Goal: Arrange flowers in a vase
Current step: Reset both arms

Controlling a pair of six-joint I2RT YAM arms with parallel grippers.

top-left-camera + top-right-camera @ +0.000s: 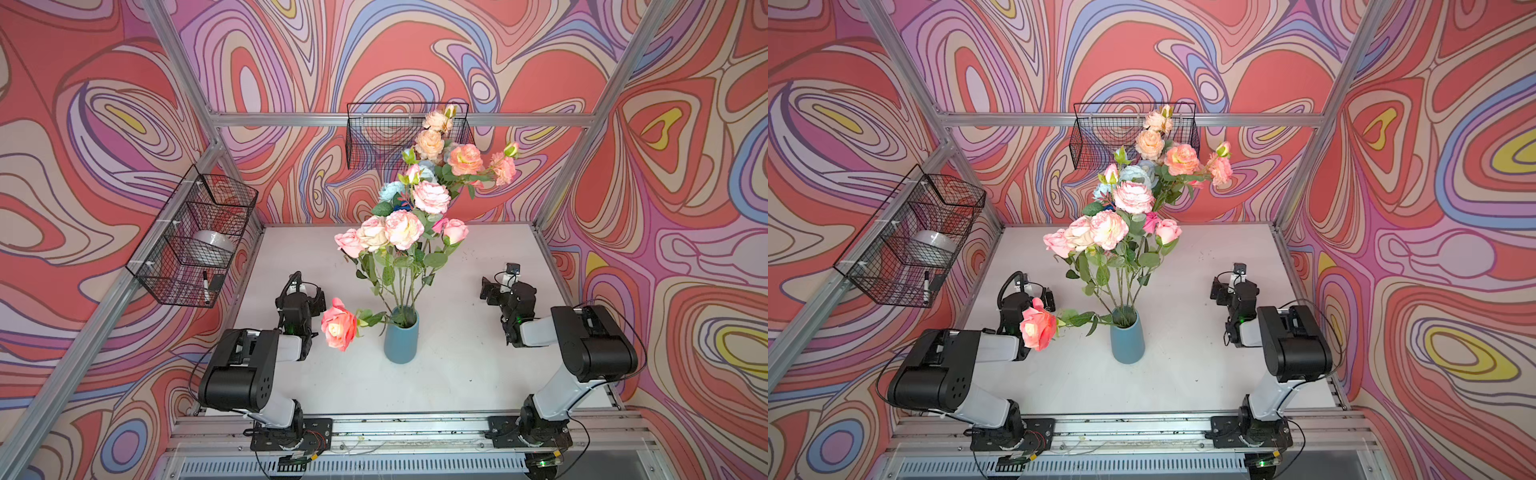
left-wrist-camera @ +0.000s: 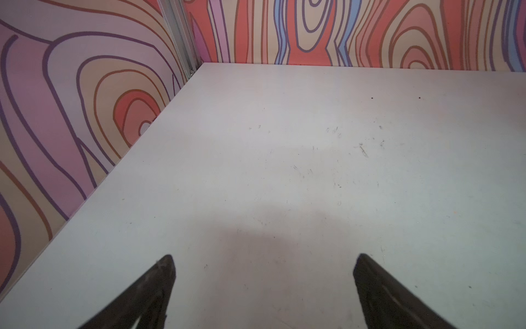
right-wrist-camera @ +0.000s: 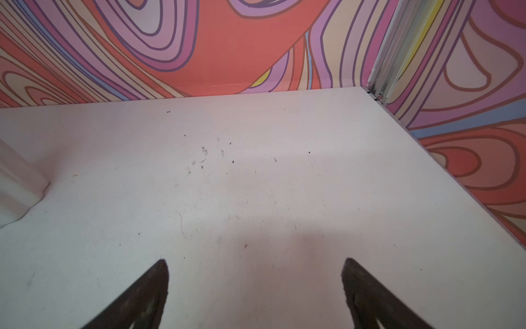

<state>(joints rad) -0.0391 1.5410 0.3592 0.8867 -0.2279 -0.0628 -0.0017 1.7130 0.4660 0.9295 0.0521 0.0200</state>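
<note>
Well left of right gripper (image 1: 487,293), flowers (image 1: 401,229)

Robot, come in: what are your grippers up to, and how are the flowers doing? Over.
Left gripper open, empty. Right gripper open, empty. Flowers stand in blue vase. One pink rose droops sideways by left arm.

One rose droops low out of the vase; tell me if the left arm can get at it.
Probably yes: the rose hangs right beside the left gripper, open and empty, with nothing between them.
</note>
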